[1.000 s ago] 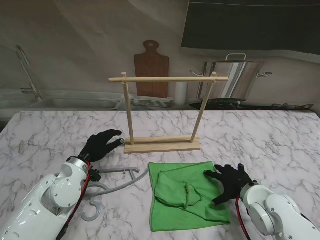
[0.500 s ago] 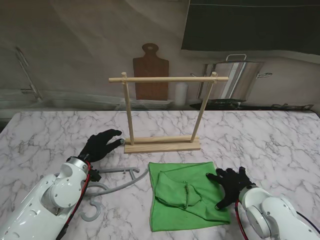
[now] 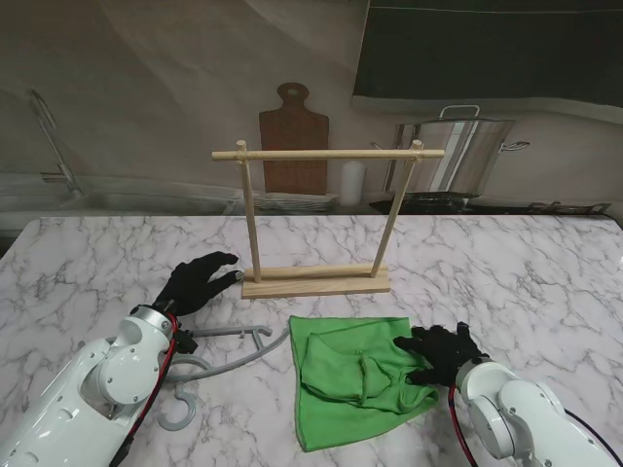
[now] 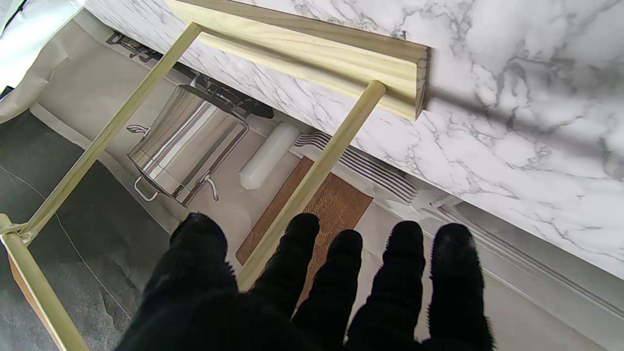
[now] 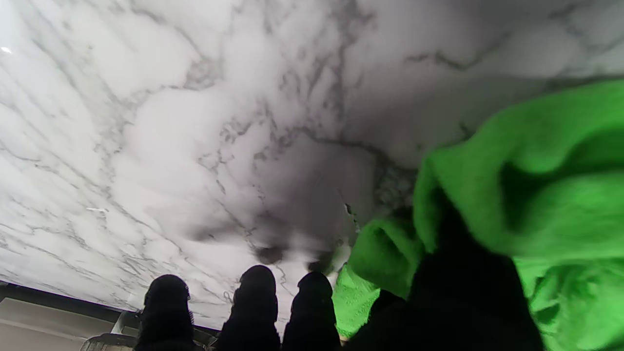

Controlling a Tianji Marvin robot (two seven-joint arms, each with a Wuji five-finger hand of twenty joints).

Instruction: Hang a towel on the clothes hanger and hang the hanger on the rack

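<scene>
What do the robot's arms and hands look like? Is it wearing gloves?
Both arms are smooth, shiny white shells with rounded joints. A thin red cable runs along each wrist. The left hand and right hand have five fingers each, covered in fuzzy black fabric like gloves.
</scene>
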